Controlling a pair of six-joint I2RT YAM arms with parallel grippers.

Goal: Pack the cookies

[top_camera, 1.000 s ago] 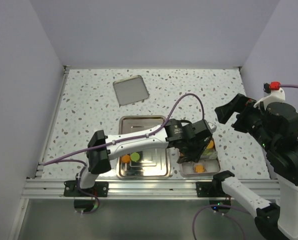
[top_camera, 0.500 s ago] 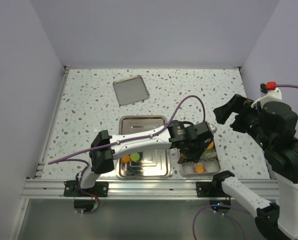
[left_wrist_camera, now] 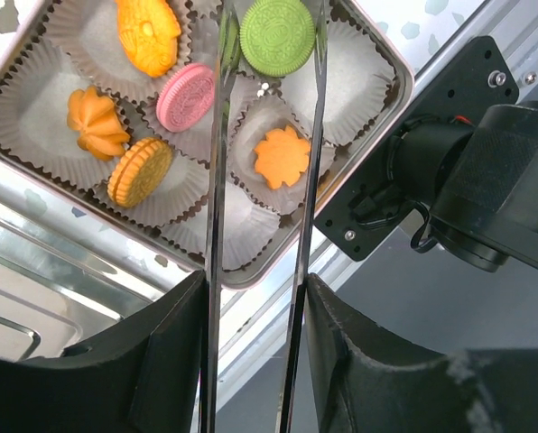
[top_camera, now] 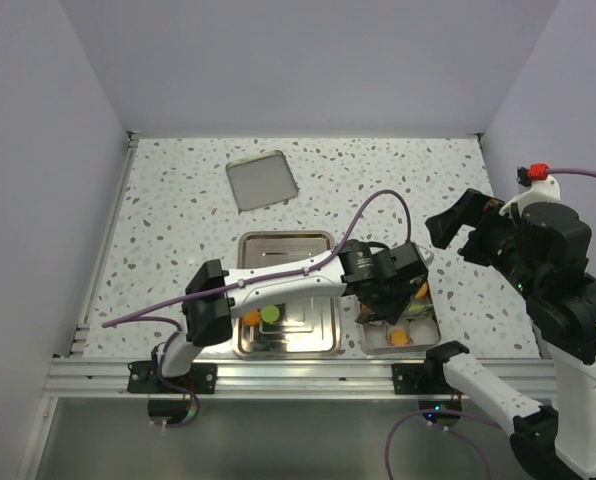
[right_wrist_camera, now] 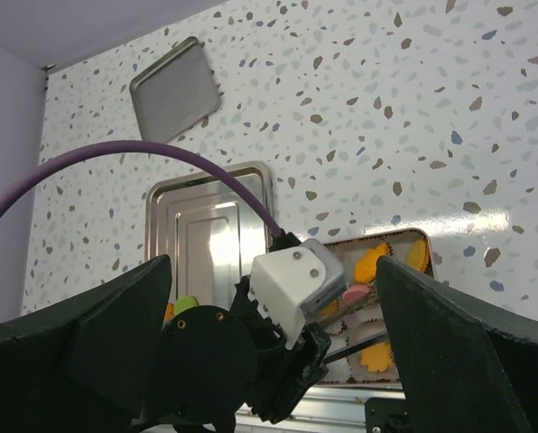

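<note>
On the speckled table (top_camera: 158,230), a flat grey square lid (top_camera: 262,180) lies far back on the left. Nearer, a shallow steel tray (top_camera: 281,250) holds two loose cookies side by side in its near-left part, an orange disc (top_camera: 251,318) and a green disc (top_camera: 270,313).

Just right of the tray sits a square metal tin (left_wrist_camera: 401,86) lined with white pleated paper cups (left_wrist_camera: 25,117). These hold:
- an orange swirl cookie (left_wrist_camera: 97,122)
- an orange round sandwich cookie (left_wrist_camera: 140,171)
- an orange fish-shaped cookie (left_wrist_camera: 147,34)
- a pink round cookie (left_wrist_camera: 186,96)
- an orange flower cookie (left_wrist_camera: 282,156)
- a green round cookie (left_wrist_camera: 277,36)

The left claw (left_wrist_camera: 274,13) hangs over the tin. Its thin fingers (left_wrist_camera: 217,135) stand one cookie apart, flanking the green round cookie. Whether they press it, I cannot tell. From above, the left arm hides much of the tin.

Far right, the right claw (top_camera: 460,232) is raised off the table, spread wide and holding nothing.
</note>
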